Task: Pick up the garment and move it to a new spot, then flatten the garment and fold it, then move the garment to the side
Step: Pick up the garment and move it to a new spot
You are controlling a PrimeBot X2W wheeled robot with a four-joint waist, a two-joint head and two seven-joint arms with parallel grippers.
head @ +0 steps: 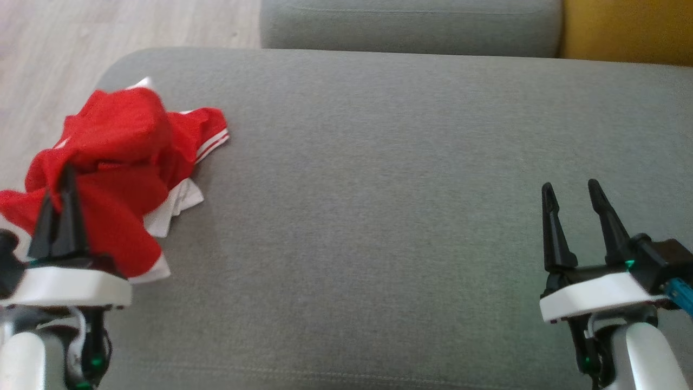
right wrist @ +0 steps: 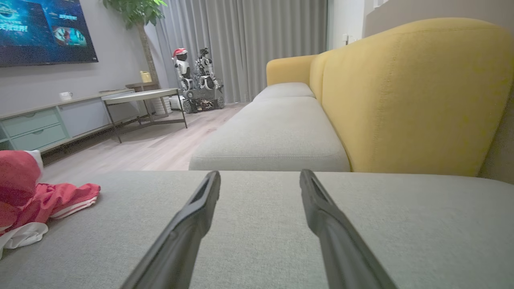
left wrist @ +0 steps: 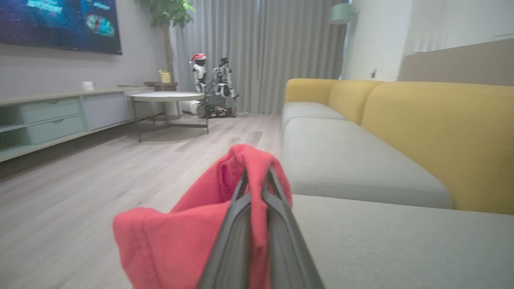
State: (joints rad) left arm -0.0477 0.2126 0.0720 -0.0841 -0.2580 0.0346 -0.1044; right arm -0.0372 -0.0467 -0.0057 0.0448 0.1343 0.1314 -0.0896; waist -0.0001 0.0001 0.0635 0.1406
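Garment (head: 119,162) first: a red piece with white trim, bunched up at the left end of the grey sofa cushion (head: 379,216), close to its edge. My left claw (head: 57,184) is clenched on a fold of it. The left wrist view shows red cloth draped over both fingers and hanging down beside them. My right claw (head: 570,185) stands spread and empty over the right end of the cushion, well apart from the cloth. I judge I am past the first step, the pick-up, with the carry under way. Next I'd raise the left arm further until the trailing garment clears the cushion, then bring it toward the bare middle, watching that so small a pinch doesn't slip.
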